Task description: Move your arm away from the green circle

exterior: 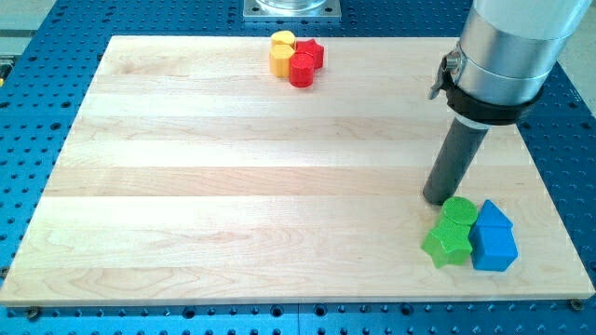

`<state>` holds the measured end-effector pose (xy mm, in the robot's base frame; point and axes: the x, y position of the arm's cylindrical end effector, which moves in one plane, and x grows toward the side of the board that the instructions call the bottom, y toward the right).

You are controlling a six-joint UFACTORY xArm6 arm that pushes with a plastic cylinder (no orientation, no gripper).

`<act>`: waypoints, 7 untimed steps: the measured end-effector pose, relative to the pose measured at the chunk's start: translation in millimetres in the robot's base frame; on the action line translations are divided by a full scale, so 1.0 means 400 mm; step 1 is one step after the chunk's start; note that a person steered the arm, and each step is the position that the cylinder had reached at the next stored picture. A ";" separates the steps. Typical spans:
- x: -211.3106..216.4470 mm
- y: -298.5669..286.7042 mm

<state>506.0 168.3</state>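
One tip (pixel 435 198) — beside green circle (pixel 458 209)

Silver cylindrical arm (pixel 510 46), black collar, dark rod (pixel 454 160).

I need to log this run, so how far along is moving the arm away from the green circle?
Nothing looks done yet: my tip sits on the wooden board right beside the round green block, at its upper-left edge. No retreat shows in this single frame. Left to do: slide clear of the green star-shaped block cluster.
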 end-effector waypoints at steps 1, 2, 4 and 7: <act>0.000 0.000; -0.026 -0.019; -0.037 -0.037; -0.081 -0.092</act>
<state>473.5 131.6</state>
